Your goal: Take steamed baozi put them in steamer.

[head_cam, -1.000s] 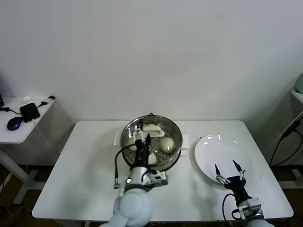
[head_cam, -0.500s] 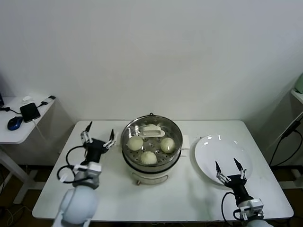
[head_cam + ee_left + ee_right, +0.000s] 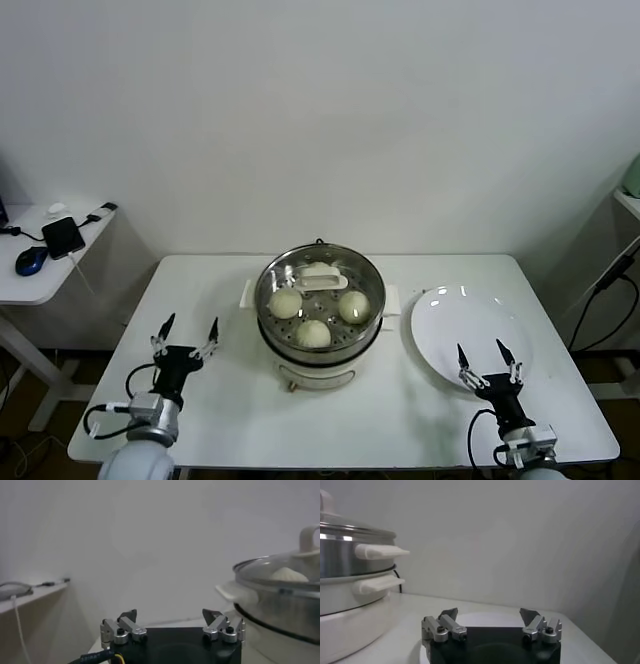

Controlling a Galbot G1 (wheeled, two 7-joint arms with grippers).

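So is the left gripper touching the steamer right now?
Apart. The head view shows bare table between the left gripper, jaws open, and the steamer.

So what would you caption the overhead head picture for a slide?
Buns sit in the steamer under its glass lid; left gripper and right gripper open, plate empty.

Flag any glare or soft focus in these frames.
Head view: bright glints on the plate near its far rim, reflections on the steamer wall; baozi sharp. Left wrist view: steamer close and soft, lid reflective. Right wrist view: steamer handles slightly blurred, wall evenly lit.
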